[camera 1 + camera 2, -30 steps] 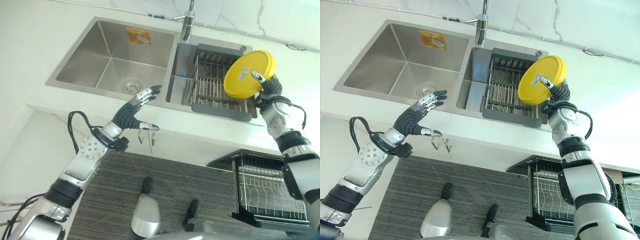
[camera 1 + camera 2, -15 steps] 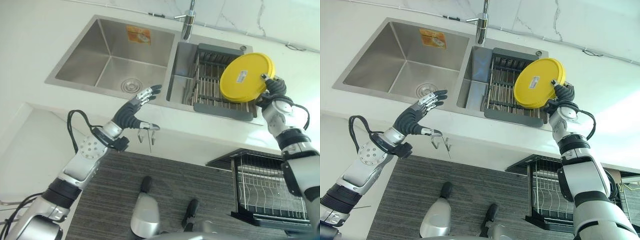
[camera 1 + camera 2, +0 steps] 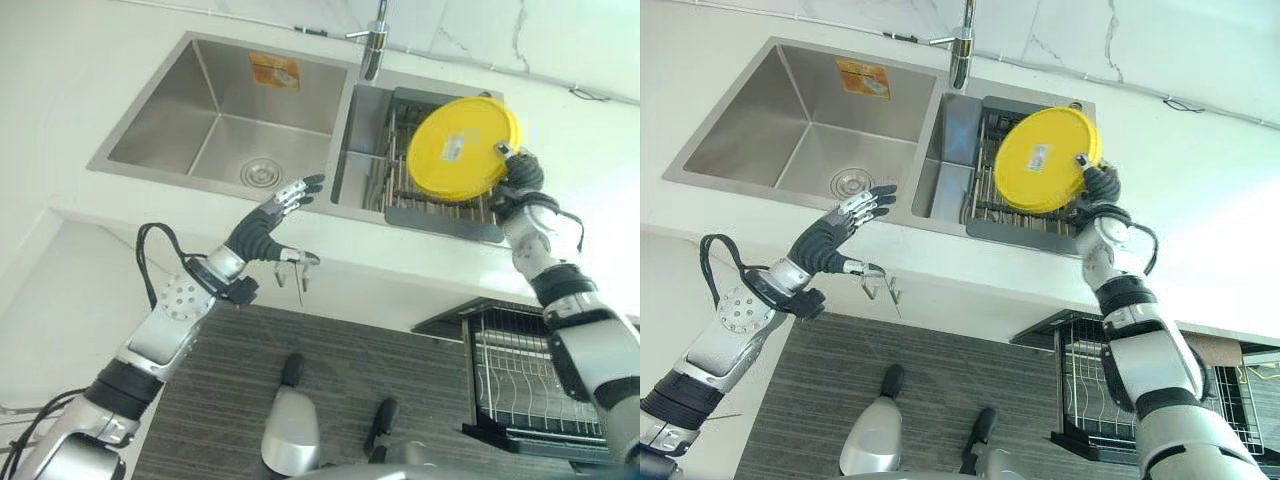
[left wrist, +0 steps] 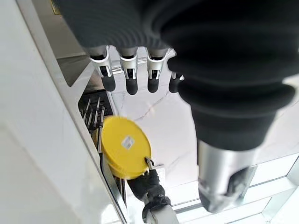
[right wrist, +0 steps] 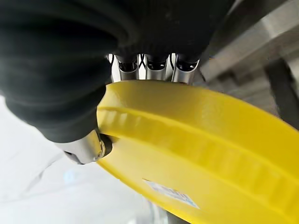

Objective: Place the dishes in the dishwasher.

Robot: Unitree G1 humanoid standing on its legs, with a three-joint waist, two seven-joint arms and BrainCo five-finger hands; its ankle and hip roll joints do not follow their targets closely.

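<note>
The right robot hand (image 3: pixel 520 178) pinches the yellow plate (image 3: pixel 462 149) by its rim above the sink rack (image 3: pixel 430 170), ready to carry it to the dishwasher rack (image 3: pixel 535 385), while the left robot hand (image 3: pixel 262 230) waits with straight fingers.

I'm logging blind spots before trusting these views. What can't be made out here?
- Rack in the sink: partly hidden by the yellow plate in the eye views.
- Right hand: fingers behind the plate.
- Plate sticker: too small to read.
- Dishwasher rack: cut off by the edge.
</note>
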